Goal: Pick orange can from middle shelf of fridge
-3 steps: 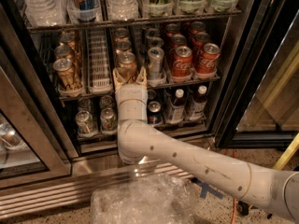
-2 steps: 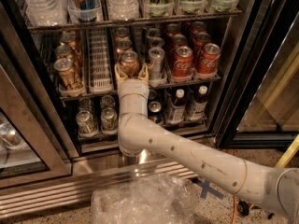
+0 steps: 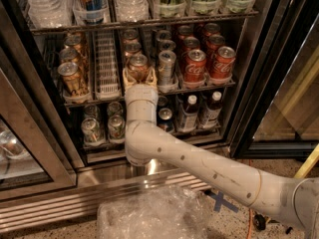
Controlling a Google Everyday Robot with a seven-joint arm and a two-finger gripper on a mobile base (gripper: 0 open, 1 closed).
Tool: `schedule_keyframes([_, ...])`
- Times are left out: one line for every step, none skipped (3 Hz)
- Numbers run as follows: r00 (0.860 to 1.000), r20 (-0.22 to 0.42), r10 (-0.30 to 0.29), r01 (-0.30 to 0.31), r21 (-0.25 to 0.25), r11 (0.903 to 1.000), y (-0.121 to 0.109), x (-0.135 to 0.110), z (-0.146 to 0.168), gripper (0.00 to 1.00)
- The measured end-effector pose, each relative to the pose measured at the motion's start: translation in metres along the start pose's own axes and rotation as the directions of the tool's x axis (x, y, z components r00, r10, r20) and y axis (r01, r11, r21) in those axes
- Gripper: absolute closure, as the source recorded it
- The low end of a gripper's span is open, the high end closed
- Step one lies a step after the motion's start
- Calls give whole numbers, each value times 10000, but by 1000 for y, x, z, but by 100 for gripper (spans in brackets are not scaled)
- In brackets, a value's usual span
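The fridge (image 3: 259, 83) stands open. Its middle shelf (image 3: 199, 87) holds lanes of cans between white dividers. An orange can (image 3: 138, 65) stands at the front of the centre lane, with more orange cans behind it. My gripper (image 3: 138, 76) reaches in from below. Its pale fingers (image 3: 127, 76) sit at both sides of that front can's lower body, closing on it. More orange cans (image 3: 71, 76) fill the left lane. A slim silver can (image 3: 166, 66) and red Coca-Cola cans (image 3: 194, 64) stand to the right.
An empty white lane (image 3: 106, 63) lies left of the gripper. The lower shelf holds silver cans (image 3: 115, 126) and dark bottles (image 3: 188, 111). The top shelf (image 3: 149, 21) holds bottles. Crumpled clear plastic (image 3: 149, 215) lies on the floor by the steel grille (image 3: 60, 208).
The arm has pushed slightly further in and the fingers have closed in around the front orange can, which has shifted a little to the right.
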State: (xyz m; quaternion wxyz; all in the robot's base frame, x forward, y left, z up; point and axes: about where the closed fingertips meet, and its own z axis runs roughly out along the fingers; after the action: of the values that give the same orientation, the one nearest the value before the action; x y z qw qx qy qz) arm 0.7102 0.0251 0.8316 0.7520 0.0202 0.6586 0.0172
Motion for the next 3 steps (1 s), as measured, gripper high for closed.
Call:
schedule_keyframes([10000,0,0,0,0,10000,4,0,-1,82])
schedule_keyframes([10000,0,0,0,0,10000,5,0,-1,100])
schedule_keyframes([9988,452,-209,211,-48,9998,3,-7,-8,100])
